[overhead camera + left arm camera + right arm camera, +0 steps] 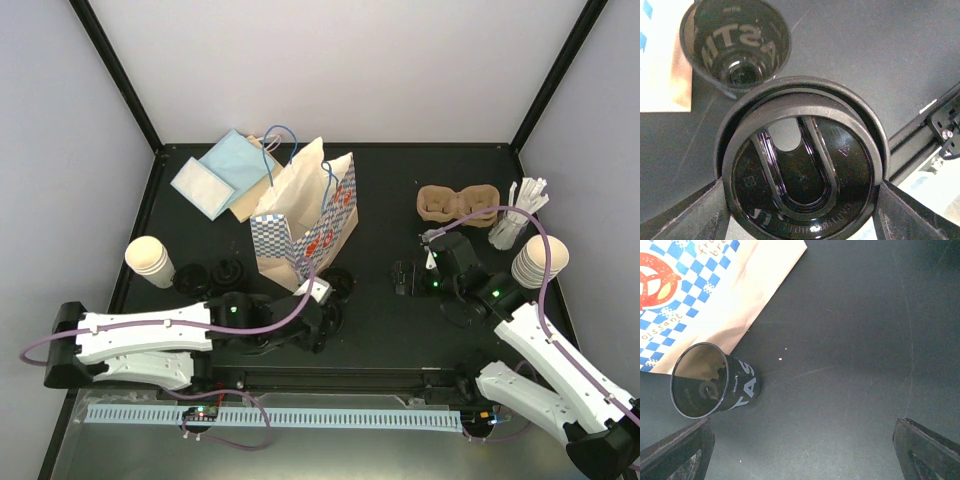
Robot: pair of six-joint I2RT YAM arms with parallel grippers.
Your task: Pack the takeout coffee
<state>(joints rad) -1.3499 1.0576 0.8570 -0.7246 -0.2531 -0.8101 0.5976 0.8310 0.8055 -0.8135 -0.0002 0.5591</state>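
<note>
A dark worktop seen from above, with two robot arms reaching in from the near edge. The left jaws stand fairly wide and are closed on a round black lid, their fingers pressing its rim from either side. Just beyond the lid, a small black cup with pale lettering stands mouth up, touching the foot of a blue-checked paper bag that stands upright in the middle of the worktop. The right jaws are spread as wide as they go and hold nothing; only bare worktop shows between their fingers, with the black cup ahead and to one side. A stack of cream-tan paper cups stands at the left edge, with spare black lids just beside it. A second cup stack stands at the right edge, near white stir sticks. The brown pulp cup tray sits at the back right, with no cup in either hole.
</note>
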